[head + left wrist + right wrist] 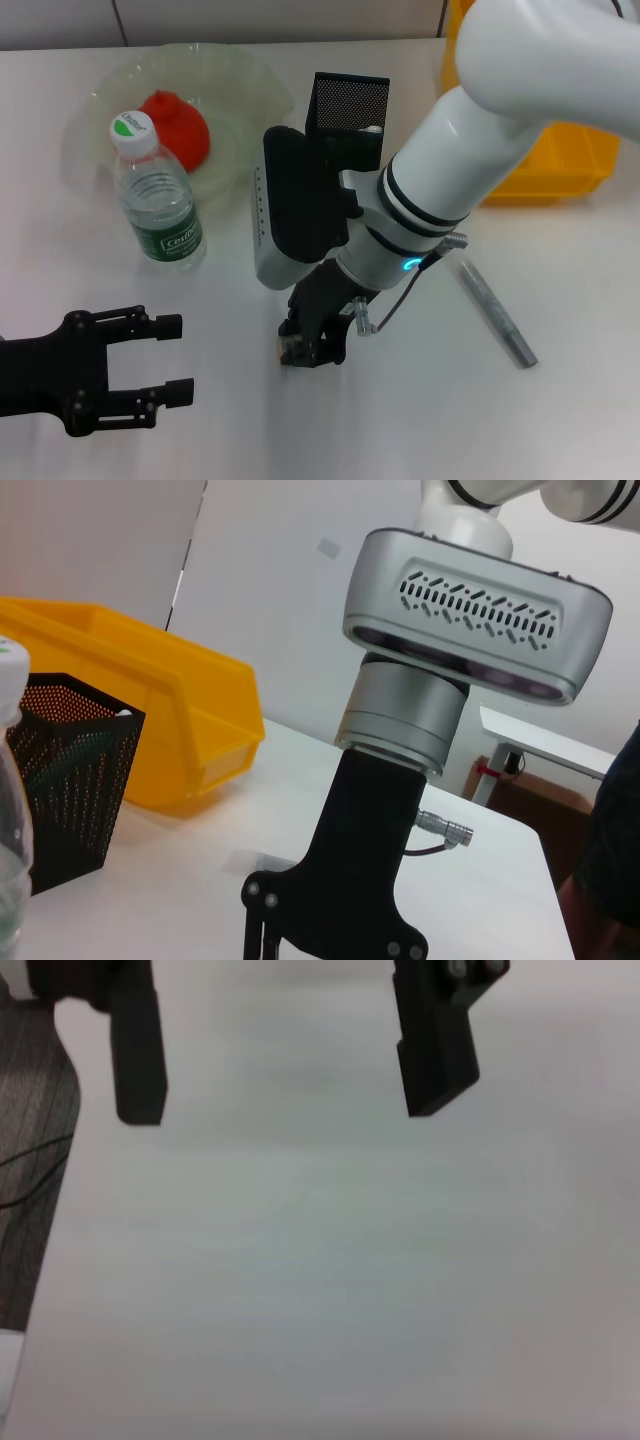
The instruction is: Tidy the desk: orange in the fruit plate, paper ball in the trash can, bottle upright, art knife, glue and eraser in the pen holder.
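On the white table [560, 420], the clear plastic water bottle [157, 196] stands upright before the translucent fruit plate [240, 85] (orange-red fruit [178, 126] inside). The black mesh pen holder [350, 102] stands right of the plate, the grey art knife [495, 312] nearer, farther right.

A red-orange round fruit [177, 125] lies in a clear pale-green plate [250, 85]. The clear plastic bottle [158, 200] has a white cap and green label. Black mesh pen holder [350, 105], yellow plastic bin [560, 165], grey pen-like tool [497, 313], white bench [560, 420].
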Controlling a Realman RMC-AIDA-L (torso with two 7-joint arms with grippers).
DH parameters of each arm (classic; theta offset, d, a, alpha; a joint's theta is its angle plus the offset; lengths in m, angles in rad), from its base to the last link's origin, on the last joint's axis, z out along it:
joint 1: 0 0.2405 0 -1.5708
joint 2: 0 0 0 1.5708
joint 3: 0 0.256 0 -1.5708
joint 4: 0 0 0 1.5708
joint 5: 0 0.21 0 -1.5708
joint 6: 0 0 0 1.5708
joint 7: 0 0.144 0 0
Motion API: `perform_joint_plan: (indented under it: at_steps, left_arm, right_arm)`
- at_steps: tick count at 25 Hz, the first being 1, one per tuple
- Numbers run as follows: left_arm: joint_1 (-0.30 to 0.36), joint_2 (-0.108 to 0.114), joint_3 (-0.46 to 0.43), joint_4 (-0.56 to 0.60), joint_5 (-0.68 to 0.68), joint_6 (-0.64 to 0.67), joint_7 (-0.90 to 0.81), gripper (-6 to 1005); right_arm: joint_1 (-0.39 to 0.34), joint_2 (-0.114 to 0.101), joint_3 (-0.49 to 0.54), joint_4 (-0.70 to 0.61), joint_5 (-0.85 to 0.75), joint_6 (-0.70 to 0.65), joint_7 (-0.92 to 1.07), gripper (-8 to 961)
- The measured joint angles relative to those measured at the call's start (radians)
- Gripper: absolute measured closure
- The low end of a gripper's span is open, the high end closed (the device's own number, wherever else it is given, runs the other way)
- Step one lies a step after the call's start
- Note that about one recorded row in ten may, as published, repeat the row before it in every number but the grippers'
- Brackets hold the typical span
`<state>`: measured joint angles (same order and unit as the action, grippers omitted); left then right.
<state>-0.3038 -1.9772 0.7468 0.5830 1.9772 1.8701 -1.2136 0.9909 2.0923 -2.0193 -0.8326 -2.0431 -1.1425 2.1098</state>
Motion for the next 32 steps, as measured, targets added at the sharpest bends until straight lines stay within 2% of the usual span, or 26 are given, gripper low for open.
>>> perform_joint_plan:
  at_steps: [3, 5, 8, 10, 11, 12, 14, 16, 21, 23, 26, 32]
  left_arm:
    - [0.000, 0.002, 0.000, 0.000, 0.000, 0.002, -0.001, 226]
    - [0.002, 0.003, 0.000, 0.000, 0.000, 0.003, -0.002, 226]
    - [0.005, 0.004, 0.000, 0.000, 0.000, 0.005, -0.002, 227]
    - [0.007, 0.005, 0.000, 0.000, 0.000, 0.005, -0.001, 227]
    - [0.009, 0.006, 0.000, 0.000, 0.000, 0.006, 0.001, 227]
    - [0.009, 0.006, 0.000, 0.000, 0.000, 0.006, 0.001, 227]
    - [0.010, 0.007, 0.000, 0.000, 0.000, 0.006, 0.002, 227]
    - [0.011, 0.008, -0.001, 0.000, 0.000, 0.005, 0.004, 227]
    - [0.007, 0.009, -0.001, 0.000, 0.000, 0.005, 0.005, 226]
    - [0.006, 0.009, -0.001, 0.000, -0.001, 0.006, 0.005, 226]
    - [0.004, 0.009, -0.001, 0.000, -0.001, 0.005, 0.005, 227]
    - [0.003, 0.014, -0.001, 0.000, 0.000, 0.006, 0.006, 227]
  right_arm:
    - [-0.018, -0.006, 0.028, -0.041, -0.010, -0.026, 0.018, 698]
    - [-0.053, -0.011, 0.101, -0.103, -0.043, -0.077, 0.026, 699]
    - [-0.142, -0.010, 0.313, -0.275, -0.142, -0.175, 0.028, 699]
    - [-0.196, -0.009, 0.435, -0.385, -0.177, -0.194, 0.028, 698]
    - [-0.242, -0.008, 0.560, -0.447, -0.167, -0.161, 0.024, 697]
    - [-0.242, -0.008, 0.560, -0.447, -0.167, -0.161, 0.024, 697]
    - [-0.273, -0.008, 0.659, -0.455, -0.117, -0.098, 0.000, 696]
    - [-0.294, -0.010, 0.724, -0.398, -0.028, -0.008, -0.043, 696]
    - [-0.276, -0.011, 0.764, -0.291, 0.028, 0.054, -0.063, 694]
    - [-0.274, -0.011, 0.770, -0.286, 0.029, 0.058, -0.063, 693]
    - [-0.277, -0.011, 0.772, -0.292, 0.031, 0.060, -0.054, 515]
    - [-0.293, -0.014, 0.778, -0.335, 0.013, 0.006, -0.010, 459]
